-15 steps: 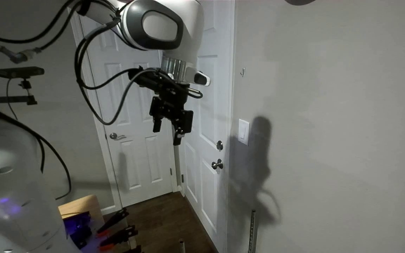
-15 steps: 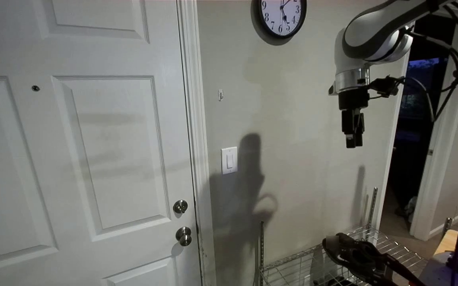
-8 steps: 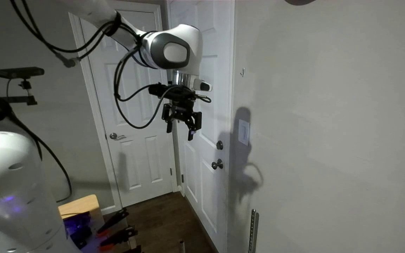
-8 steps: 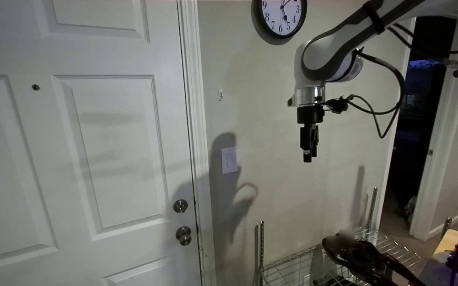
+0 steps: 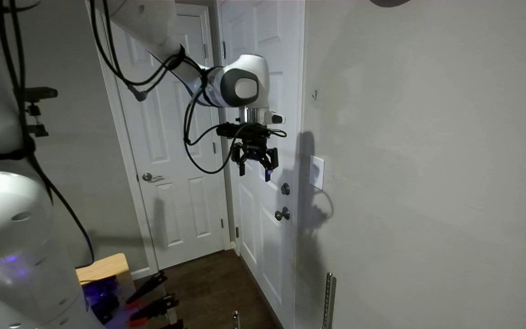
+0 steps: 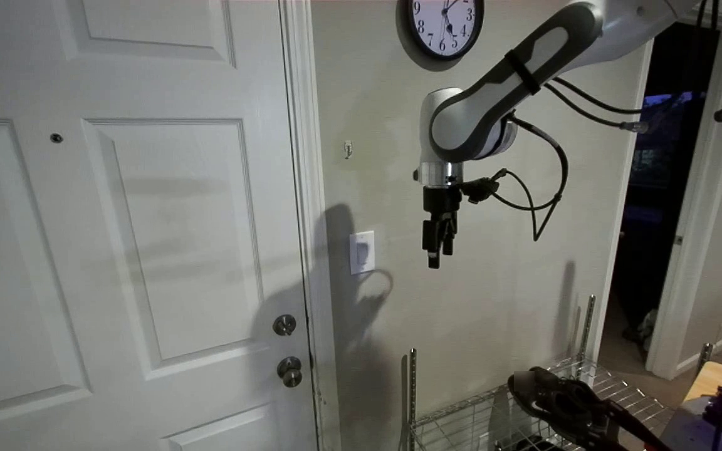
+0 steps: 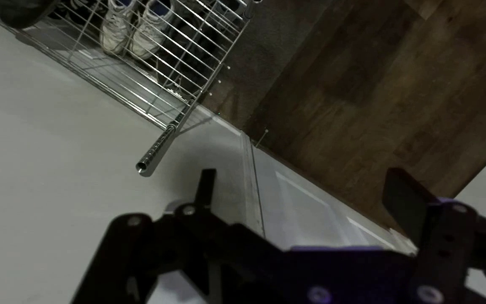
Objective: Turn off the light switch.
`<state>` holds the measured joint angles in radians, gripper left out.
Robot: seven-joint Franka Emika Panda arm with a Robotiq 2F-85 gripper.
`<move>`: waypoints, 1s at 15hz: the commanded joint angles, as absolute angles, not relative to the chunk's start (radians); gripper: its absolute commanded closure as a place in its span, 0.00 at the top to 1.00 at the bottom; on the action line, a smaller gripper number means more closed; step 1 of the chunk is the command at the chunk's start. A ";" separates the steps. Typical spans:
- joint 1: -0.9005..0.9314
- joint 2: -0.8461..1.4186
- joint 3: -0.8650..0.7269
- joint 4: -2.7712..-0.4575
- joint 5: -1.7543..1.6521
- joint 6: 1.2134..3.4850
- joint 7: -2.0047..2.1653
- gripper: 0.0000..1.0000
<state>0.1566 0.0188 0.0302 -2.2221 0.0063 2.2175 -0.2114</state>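
Note:
The light switch (image 5: 316, 172) is a small white upright plate on the grey wall, right of the door frame. It also shows in an exterior view (image 6: 361, 252), partly under the arm's shadow. In the wrist view it is out of view. My gripper (image 5: 255, 175) is black, points down and is open with nothing between its fingers. In an exterior view the gripper (image 6: 440, 258) appears right of the plate, its tips at about the plate's height. In the wrist view the open gripper (image 7: 302, 171) has its fingers wide apart. It does not touch the switch.
A white door (image 6: 167, 219) with metal knobs (image 6: 289, 372) stands left of the switch. A wire shelf (image 6: 455, 410) with a metal post (image 6: 412, 401) is below; the post (image 7: 156, 147) also shows in the wrist view. A wall hook (image 6: 348, 149) is above the switch.
The arm has reached outward. The gripper has moved right in an exterior view, and left and down in an exterior view, closer to the switch. Its shadow has shifted left across the plate.

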 commanded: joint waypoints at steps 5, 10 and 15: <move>0.147 0.191 0.051 -2.063 -0.103 2.272 0.131 1.00; 0.155 0.257 0.036 -1.993 -0.078 2.335 0.329 1.00; 0.154 0.265 0.041 -1.984 -0.066 2.320 0.314 1.00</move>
